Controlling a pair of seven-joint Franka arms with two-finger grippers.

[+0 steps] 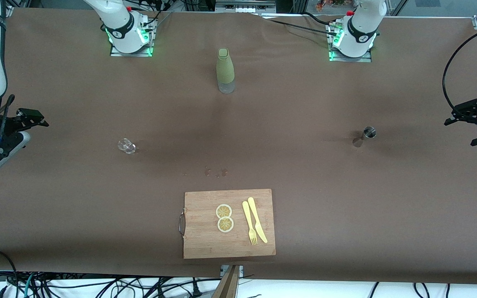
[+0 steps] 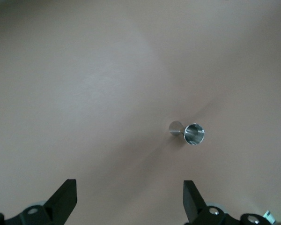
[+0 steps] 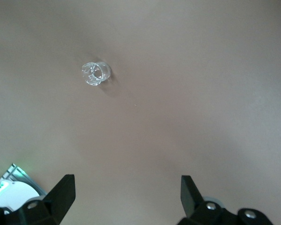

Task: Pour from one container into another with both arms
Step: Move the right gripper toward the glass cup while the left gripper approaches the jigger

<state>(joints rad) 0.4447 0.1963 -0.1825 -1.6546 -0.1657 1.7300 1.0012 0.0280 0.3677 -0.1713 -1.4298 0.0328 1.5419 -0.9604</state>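
The silver jigger [image 1: 369, 132] stands upright on the brown table [image 1: 77, 207], in the right-centre of the front view, toward the left arm's end. In the left wrist view the jigger [image 2: 194, 134] appears right of centre, its round rim facing the camera, nothing touching it.

The clear drinking glass [image 1: 126, 145] stands in the left-centre of the front view, toward the right arm's end, well apart from the jigger. In the right wrist view the glass [image 3: 96, 73] sits in the upper left of the frame, upright and untouched.

The left gripper [image 2: 130, 199] hangs in the air at the right edge of the front view, over the table margin. Its fingers [image 2: 65, 197] are spread wide with nothing between them.

The right gripper [image 3: 127, 197] hangs at the left edge of the front view, over the table's margin at that end. Its fingers [image 3: 63, 194] are likewise spread wide, holding nothing. Neither gripper is near its container.

An olive-green bottle [image 1: 225, 70] stands upright at top centre, between the two arm bases. A wooden cutting board [image 1: 205, 240] lies at bottom centre, nearest the front camera. On it lie two lemon slices [image 1: 224, 217], touching, with a yellow fork [image 1: 249, 223] and yellow knife [image 1: 257, 219] beside them. A few small wet spots [image 1: 215, 171] mark the table just above the board in the frame.
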